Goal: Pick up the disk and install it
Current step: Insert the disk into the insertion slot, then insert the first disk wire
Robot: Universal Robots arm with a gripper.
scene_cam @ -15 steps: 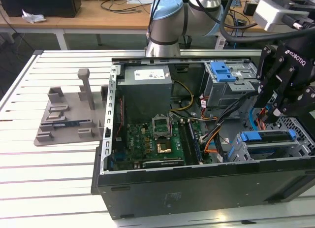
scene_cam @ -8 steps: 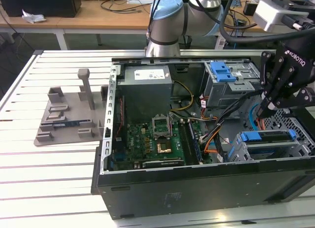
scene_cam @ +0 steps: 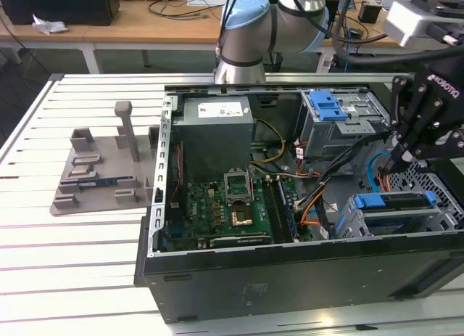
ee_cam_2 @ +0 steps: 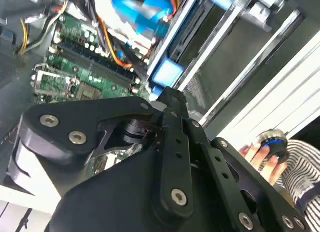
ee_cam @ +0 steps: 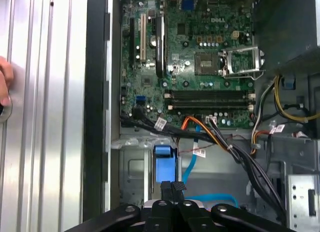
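Observation:
The disk [scene_cam: 395,211] lies flat in the lower bay at the case's front corner, on the exterior view's right, with blue carrier rails at both ends. My black gripper [scene_cam: 398,160] hangs just above that bay. In both wrist views its fingers [ee_cam: 167,191] are pressed together with nothing between them. The shut fingertips of the gripper [ee_cam: 172,184] sit right by a blue carrier tab [ee_cam: 164,164]. In the second wrist view the gripper [ee_cam_2: 169,93] points at the same blue tab [ee_cam_2: 167,71].
The open computer case [scene_cam: 290,274] rests on a slatted metal table [scene_cam: 72,242]. Inside are the motherboard [scene_cam: 217,205], a grey power-supply box [scene_cam: 216,133], a drive cage with a blue latch [scene_cam: 326,104] and loose cables [ee_cam: 235,147]. A person's hand [ee_cam_2: 257,154] lies beside the case.

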